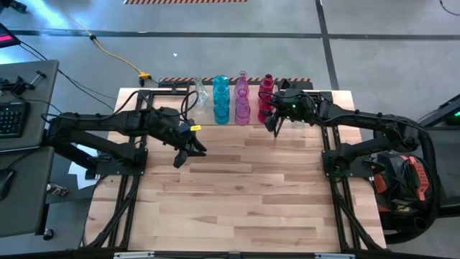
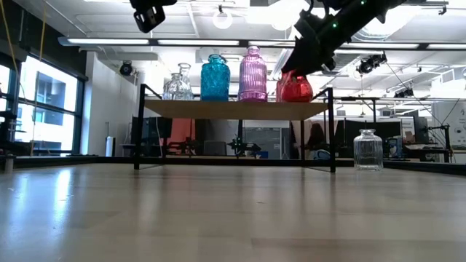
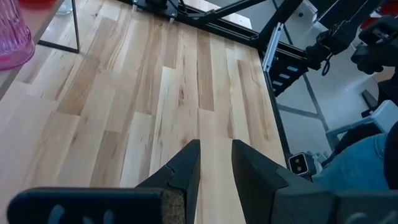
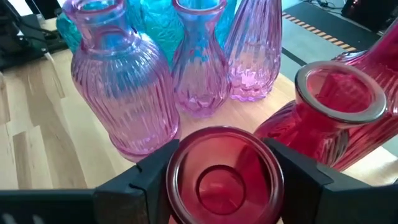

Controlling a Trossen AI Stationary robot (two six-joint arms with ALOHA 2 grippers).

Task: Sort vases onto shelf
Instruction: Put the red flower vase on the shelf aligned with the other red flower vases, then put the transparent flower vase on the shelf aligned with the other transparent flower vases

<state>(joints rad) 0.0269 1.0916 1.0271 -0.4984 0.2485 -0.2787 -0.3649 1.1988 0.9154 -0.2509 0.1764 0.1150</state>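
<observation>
The shelf [image 2: 233,109] stands at the table's far middle and carries clear [image 2: 178,84], teal [image 2: 215,76], pink [image 2: 253,73] and red vases. One red vase [image 2: 297,89] stands upright on the shelf's right end. My right gripper [image 4: 221,163] is over it, open, one finger on either side of its mouth [image 4: 221,180]. A second red vase [image 4: 339,99] stands next to it, and pink vases [image 4: 121,93] stand beyond. My left gripper [image 1: 188,153] hangs above the bare table left of centre, narrowly open [image 3: 216,155], with nothing between its fingers. My right gripper's fingers [image 4: 152,171] stand close against the rim [image 4: 180,155] of the red vase's mouth on two opposite sides, slanting down from the table's right. I cannot tell whether they touch it. The vase stands upright on the shelf.
A clear glass vase [image 2: 368,149] stands on the table just right of the shelf, under my right arm [image 1: 345,119]. The wide wooden tabletop [image 1: 237,194] in front of the shelf is bare. Black frame rails [image 1: 126,194] run along both table sides.
</observation>
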